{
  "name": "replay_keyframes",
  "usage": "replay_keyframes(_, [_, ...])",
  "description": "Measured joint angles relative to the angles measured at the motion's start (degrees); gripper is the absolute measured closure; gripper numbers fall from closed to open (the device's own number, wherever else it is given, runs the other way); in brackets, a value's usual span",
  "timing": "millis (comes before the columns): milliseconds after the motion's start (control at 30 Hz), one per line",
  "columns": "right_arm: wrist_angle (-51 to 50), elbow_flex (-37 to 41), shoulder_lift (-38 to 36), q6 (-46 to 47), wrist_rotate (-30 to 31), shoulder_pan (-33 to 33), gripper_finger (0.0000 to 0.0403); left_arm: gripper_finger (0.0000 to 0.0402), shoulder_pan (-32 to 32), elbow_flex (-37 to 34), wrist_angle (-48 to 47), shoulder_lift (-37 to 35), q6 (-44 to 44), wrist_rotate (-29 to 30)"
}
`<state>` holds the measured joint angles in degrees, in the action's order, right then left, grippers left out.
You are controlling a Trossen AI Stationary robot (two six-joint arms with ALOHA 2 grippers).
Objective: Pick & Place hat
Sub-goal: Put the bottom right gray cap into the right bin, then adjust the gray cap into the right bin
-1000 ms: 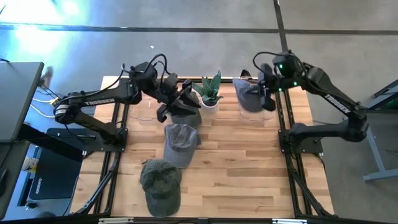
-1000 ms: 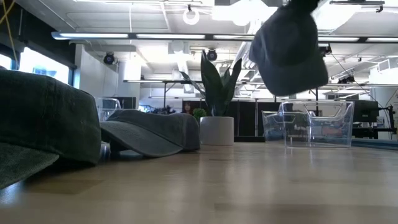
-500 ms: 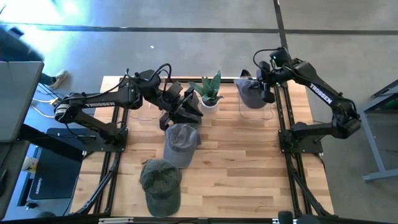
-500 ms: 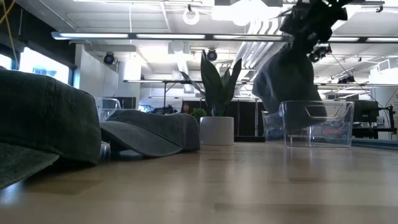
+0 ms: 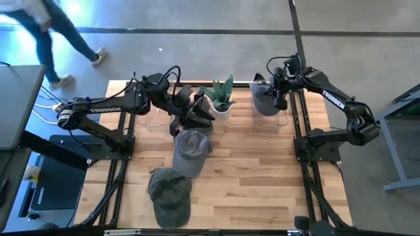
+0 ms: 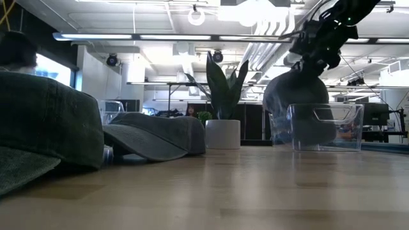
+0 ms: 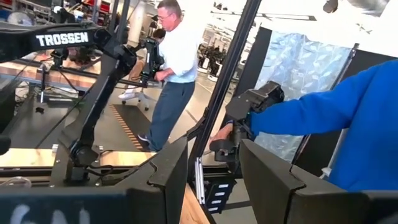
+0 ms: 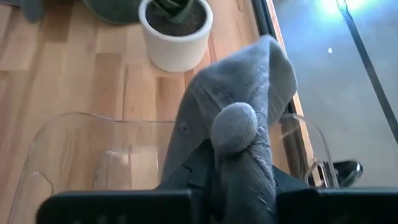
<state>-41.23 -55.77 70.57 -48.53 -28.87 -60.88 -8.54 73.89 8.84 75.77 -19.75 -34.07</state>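
Note:
A blue-grey hat hangs from my right gripper over the clear bin at the table's far right. In the low view its lower part sits inside the bin. A grey cap lies crown up at mid-table, and a dark green cap lies nearer the near edge. My left gripper hovers part open high above the grey cap's far end, beside the potted plant. Its wrist view shows two spread fingers with nothing between them. My right gripper pinches a bunched fold of the blue-grey hat's crown cloth between its two fingers, coming from above and pointing down. The hat hangs slack below the fingers, its lower part inside the clear bin. Whether it rests on the bin's floor cannot be told.
The white plant pot stands between the two arms at the far edge. A second clear bin sits under the left arm. A person walks past beyond the table's far left. Other people show in the left wrist view.
My right gripper has gone down toward the clear bin, carrying the blue-grey hat from hanging high above the bin to hanging with its lower part inside it. My left gripper has drifted slightly toward the grey cap. A person has walked into view at the far left.

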Motion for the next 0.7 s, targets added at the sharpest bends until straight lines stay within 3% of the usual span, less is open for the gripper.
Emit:
replay_keyframes(300, [-8.81,-4.78,-0.03,3.79,1.86,0.13,0.0249,0.0259,-0.05,0.00,0.02,0.00,0.00,1.86])
replay_keyframes(400, [-9.07,-5.20,-0.04,4.54,5.07,0.17,0.0234,0.0259,-0.04,0.00,0.04,0.02,0.00,2.13])
replay_keyframes(533, [-9.01,-5.25,-0.04,6.23,7.21,0.15,0.0252,0.0259,-0.04,-0.04,-0.13,0.57,-0.04,2.96])
replay_keyframes(700, [-9.12,-5.25,-0.18,4.53,6.25,0.62,0.0338,0.0259,-0.04,-0.03,0.03,0.52,-0.02,3.11])
